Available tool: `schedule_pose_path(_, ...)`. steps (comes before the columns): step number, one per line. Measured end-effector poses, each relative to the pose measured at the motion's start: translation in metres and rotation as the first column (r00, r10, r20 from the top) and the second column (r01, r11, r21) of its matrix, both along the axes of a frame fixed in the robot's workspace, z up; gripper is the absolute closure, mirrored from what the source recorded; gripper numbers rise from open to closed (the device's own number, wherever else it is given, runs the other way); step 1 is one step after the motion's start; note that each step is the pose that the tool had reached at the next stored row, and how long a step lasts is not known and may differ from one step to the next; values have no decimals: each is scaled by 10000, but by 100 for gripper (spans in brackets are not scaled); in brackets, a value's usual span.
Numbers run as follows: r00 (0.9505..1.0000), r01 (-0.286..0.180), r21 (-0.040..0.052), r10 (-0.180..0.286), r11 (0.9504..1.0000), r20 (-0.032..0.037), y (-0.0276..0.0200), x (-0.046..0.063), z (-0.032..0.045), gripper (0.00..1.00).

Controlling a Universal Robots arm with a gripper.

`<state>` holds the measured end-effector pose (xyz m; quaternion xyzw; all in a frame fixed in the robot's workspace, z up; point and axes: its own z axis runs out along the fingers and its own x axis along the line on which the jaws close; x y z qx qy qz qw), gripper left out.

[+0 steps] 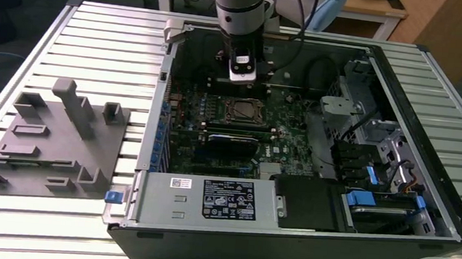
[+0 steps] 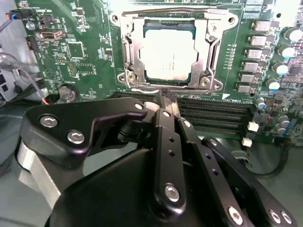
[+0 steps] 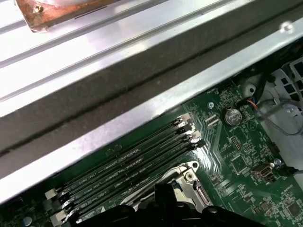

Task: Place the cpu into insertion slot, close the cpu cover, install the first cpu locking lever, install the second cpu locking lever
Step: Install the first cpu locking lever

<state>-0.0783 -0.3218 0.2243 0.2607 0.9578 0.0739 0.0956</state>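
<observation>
The cpu (image 2: pixel 168 52), a square chip with a pale metallic top, lies in the insertion slot (image 1: pixel 243 111) on the green board. The silvery cpu cover (image 2: pixel 130 52) lies flat around it as a frame. Thin wire levers run along the socket's edges; whether they are latched I cannot tell. My gripper (image 2: pixel 164 99) hangs just off one edge of the socket, between it and the memory slots (image 2: pixel 213 116), its black fingers shut with nothing seen between them. In the exterior view the gripper (image 1: pixel 244 75) hangs over the board just behind the socket. A socket corner (image 3: pixel 189 177) shows in the first wrist view.
The open computer case (image 1: pixel 425 182) lies on a slatted metal table (image 1: pixel 97 38). A grey fixture block (image 1: pixel 52 146) stands at the exterior view's left. A power supply (image 1: pixel 209 199) and drive cage (image 1: pixel 377 159) fill the case's near and right sides. The case wall (image 3: pixel 142 80) runs close by.
</observation>
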Motion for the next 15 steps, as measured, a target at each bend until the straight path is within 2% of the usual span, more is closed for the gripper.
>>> schedule_pose_path(6, 10000, 1, 49, -1, 10000, -22, -3, 3, 99, 89)
schedule_pose_path(15, 10000, -22, 50, 23, 10000, -23, -3, 7, 103, 89)
